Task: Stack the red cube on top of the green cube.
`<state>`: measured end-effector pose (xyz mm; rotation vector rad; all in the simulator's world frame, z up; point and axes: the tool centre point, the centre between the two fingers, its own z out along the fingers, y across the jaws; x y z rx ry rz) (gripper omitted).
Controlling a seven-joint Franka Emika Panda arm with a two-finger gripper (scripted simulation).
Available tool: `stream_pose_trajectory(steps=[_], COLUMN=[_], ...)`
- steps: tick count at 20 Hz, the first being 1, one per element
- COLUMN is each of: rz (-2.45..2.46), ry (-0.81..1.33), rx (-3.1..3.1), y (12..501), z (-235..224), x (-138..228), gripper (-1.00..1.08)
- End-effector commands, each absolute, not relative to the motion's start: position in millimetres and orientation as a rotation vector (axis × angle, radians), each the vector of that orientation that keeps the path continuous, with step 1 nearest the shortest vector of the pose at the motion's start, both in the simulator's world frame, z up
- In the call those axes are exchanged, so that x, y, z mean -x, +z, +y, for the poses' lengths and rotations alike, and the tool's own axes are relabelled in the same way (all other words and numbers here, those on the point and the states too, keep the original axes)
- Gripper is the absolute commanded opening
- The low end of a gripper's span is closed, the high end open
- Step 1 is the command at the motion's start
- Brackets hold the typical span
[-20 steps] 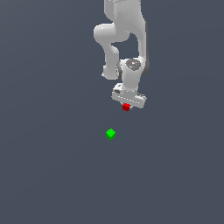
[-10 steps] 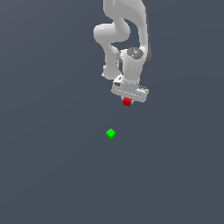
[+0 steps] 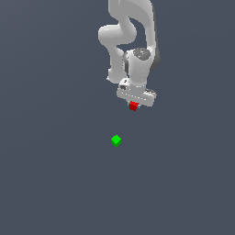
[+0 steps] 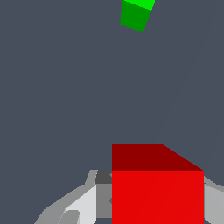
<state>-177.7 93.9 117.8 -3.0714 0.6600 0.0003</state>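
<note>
**Red cube lifted, green cube waiting on floor**

Since 1 s ago, arm w/ gripper (image 3: 134,103) has risen a little and turned at the wrist; red cube (image 3: 133,106) has gone up w/ it. Green cube (image 3: 116,140) has not shifted.

Exterior view: white Panda arm (image 3: 131,32) reaches down from the top of the scene, a bit to the exterior view's right of centre. Red cube sits just under the white gripper body, tucked between the fingers, clear of the floor (image 3: 55,183). Gripper is closed onto it; fingers are only as far apart as the cube is wide. Green cube rests alone on the dark grey floor, nearer to the camera and toward the exterior view's left of the red one, well apart from it.

Wrist view: red cube (image 4: 157,188) fills much of the picture close to the camera, w/ a pale grey finger (image 4: 83,203) against one side and a sliver of another at the opposite side. Green cube (image 4: 138,13) shows small and far off, partly cut by the picture edge, sitting on the floor at an angle to the red cube.
</note>
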Motion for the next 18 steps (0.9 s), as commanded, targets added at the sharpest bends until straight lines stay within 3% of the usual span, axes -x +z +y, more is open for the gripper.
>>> stream_pose_trajectory(steps=[1, 9, 18], rz=[0.661, 0.661, 0.661], ry=[0.000, -0.001, -0.001], rx=[3.071, 3.072, 3.072], y=[117, 106, 86], z=[91, 72, 36], x=[174, 142, 80], gripper=[-1.00, -1.00, -1.00])
